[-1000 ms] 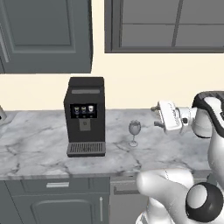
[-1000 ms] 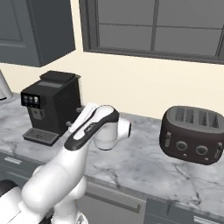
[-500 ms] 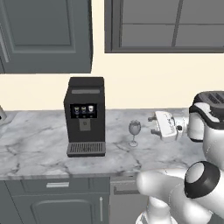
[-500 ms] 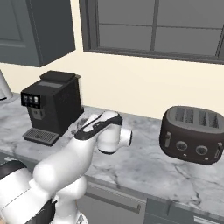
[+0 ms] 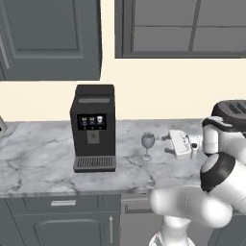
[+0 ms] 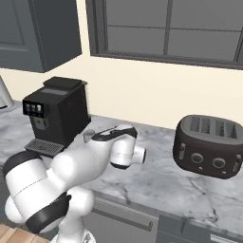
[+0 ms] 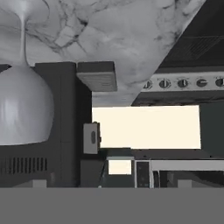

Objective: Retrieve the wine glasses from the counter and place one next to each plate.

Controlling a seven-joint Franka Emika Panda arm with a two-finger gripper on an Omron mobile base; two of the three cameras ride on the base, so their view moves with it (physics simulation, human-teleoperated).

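Note:
One wine glass (image 5: 147,145) stands upright on the marble counter (image 5: 43,161), just right of the coffee machine. My gripper (image 5: 167,144) hovers at bowl height a short way right of the glass, fingers pointing at it, open with nothing between them. In the hand view, which is rolled upside down, the wine glass (image 7: 22,109) looms large at the left, off to one side of the gripper's line. From the right base view my arm covers most of the wine glass (image 6: 88,135). The plates are out of view.
A black coffee machine (image 5: 93,127) (image 6: 56,116) stands left of the glass. A dark toaster (image 6: 211,144) (image 5: 234,108) sits on the counter to the right. Wall cabinets (image 5: 48,38) and a window (image 6: 171,28) hang above.
The hand has dropped from above glass height to bowl level and edged slightly toward the glass, while the elbow swung higher. The glass has not moved.

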